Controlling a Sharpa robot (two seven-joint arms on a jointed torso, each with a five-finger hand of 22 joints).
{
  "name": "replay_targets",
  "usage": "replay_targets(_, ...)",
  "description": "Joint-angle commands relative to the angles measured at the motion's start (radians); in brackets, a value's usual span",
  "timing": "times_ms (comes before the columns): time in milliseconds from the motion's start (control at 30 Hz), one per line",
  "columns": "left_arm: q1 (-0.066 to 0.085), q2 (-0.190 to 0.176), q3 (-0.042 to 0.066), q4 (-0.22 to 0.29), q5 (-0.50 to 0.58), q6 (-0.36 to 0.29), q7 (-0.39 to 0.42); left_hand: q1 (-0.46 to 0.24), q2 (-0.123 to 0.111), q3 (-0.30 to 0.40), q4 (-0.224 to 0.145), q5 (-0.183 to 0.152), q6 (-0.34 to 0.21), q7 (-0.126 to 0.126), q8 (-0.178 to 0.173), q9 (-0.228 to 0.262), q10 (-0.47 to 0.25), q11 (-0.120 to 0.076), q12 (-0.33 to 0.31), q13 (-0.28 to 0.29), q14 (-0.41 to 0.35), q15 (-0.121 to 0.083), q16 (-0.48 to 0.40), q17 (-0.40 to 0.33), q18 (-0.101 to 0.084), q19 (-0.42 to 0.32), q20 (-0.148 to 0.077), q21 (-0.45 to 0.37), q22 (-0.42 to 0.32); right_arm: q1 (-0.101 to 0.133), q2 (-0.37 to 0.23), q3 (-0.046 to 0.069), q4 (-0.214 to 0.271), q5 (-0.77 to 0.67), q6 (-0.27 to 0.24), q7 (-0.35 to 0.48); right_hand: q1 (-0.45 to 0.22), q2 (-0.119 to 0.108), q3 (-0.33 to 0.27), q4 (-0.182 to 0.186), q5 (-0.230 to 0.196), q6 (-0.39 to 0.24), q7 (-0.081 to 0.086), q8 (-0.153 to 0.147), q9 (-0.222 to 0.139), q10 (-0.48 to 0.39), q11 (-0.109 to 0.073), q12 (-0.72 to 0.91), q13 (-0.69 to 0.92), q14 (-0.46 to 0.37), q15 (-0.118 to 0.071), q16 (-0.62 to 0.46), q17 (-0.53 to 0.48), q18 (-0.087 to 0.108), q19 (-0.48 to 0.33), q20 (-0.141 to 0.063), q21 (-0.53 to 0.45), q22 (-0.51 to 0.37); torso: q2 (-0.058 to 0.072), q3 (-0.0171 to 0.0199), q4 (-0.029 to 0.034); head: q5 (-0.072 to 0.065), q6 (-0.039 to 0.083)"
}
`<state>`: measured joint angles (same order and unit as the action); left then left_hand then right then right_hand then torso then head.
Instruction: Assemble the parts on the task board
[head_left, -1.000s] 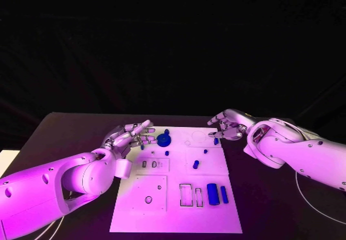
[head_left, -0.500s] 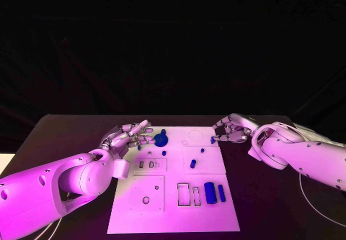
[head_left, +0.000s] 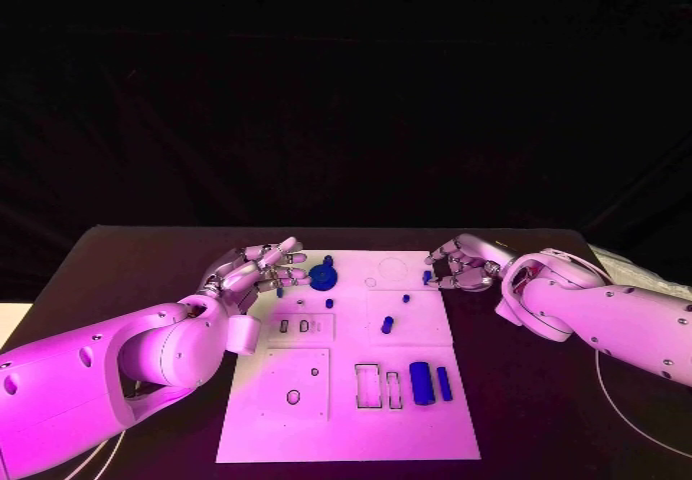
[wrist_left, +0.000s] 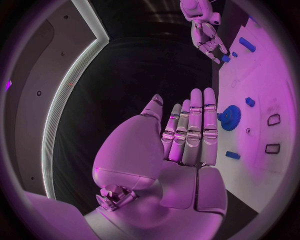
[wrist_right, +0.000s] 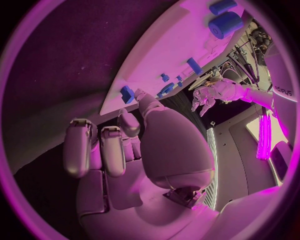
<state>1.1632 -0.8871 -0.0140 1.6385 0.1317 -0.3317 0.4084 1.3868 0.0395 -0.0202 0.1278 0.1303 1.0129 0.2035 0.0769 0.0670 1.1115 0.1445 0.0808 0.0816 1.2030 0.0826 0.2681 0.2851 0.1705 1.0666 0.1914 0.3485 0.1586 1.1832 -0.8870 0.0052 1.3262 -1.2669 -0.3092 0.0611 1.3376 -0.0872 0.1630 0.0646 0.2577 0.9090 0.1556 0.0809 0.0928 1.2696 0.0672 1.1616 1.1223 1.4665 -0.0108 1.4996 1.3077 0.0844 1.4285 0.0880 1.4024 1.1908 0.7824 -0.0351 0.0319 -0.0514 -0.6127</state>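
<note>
**Right robot hand closes in on the block at the board's edge**

The small blue block (head_left: 428, 277) lies at the far right edge of the task board (head_left: 346, 420), and the right robot hand (head_left: 464, 265) now sits lower and nearer to it than a second ago, its fingertips almost on it. I read this as the approach to a pick-up; the grasp is not made yet. In the right wrist view the block (wrist_right: 127, 94) rests on the board's rim just beyond the thumb tip, while the other fingers (wrist_right: 81, 145) hang half-curled and apart from it, with nothing between them.

The left robot hand (head_left: 264, 270) has barely moved. Its fingers (wrist_left: 195, 125) lie straight and side by side, holding nothing, and the blue gear (head_left: 323, 277) sits just past their tips.

Nearer the robot than both hands, a blue cylinder (head_left: 421, 384) lies on the board, untouched. The desk (head_left: 144, 260) carries it all.
</note>
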Motion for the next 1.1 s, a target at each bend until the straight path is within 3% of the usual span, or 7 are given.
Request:
replay_targets(33,0.001,0.002,0.001,0.001,-0.001,0.019,0.007,0.003,0.004,-0.001,-0.006,0.002,-0.001,0.005,-0.005,-0.001,-0.001,0.001,-0.004,-0.002,-0.007,0.000,0.007,0.001,0.010,0.003,-0.003,0.005,0.001,-0.003,0.006,0.000,-0.007,0.001,0.022,0.010,0.011,0.004,-0.001,-0.007,0.003,0.007,0.003,0.005,0.001,0.003,0.000,0.000,0.001,0.075,-0.002,0.004,0.115,-0.012,0.006,0.000,0.007,0.002,0.000,-0.0004,0.0014,-0.001,-0.003)
replay_targets(567,0.000,0.003,0.001,-0.002,-0.001,0.020,0.005,0.003,0.004,-0.001,-0.006,0.002,-0.001,0.005,-0.005,-0.001,-0.001,0.001,-0.004,-0.002,-0.007,0.000,0.007,0.001,0.010,0.003,-0.003,0.005,0.001,-0.016,0.042,0.000,-0.045,0.000,0.020,0.004,0.024,0.038,0.035,-0.016,-0.035,0.066,-0.007,0.028,0.010,0.021,-0.009,0.018,0.021,0.076,-0.007,0.007,0.121,-0.013,0.008,-0.004,0.012,0.011,-0.001,0.0004,0.0000,0.003,-0.009)
replay_targets(1100,0.000,0.003,0.001,-0.002,-0.001,0.021,0.004,0.003,0.005,-0.001,-0.007,0.002,-0.001,0.005,-0.005,-0.001,-0.001,0.001,-0.004,-0.002,-0.008,0.000,0.007,0.002,0.010,0.002,-0.003,0.005,0.001,-0.017,0.045,0.000,-0.056,0.000,0.017,0.001,0.022,0.047,0.064,-0.024,-0.036,0.123,-0.024,0.051,0.017,0.035,-0.023,0.032,0.037,0.077,-0.020,0.007,0.124,-0.014,0.009,-0.014,0.015,0.015,-0.001,0.0004,0.0003,0.002,-0.013)
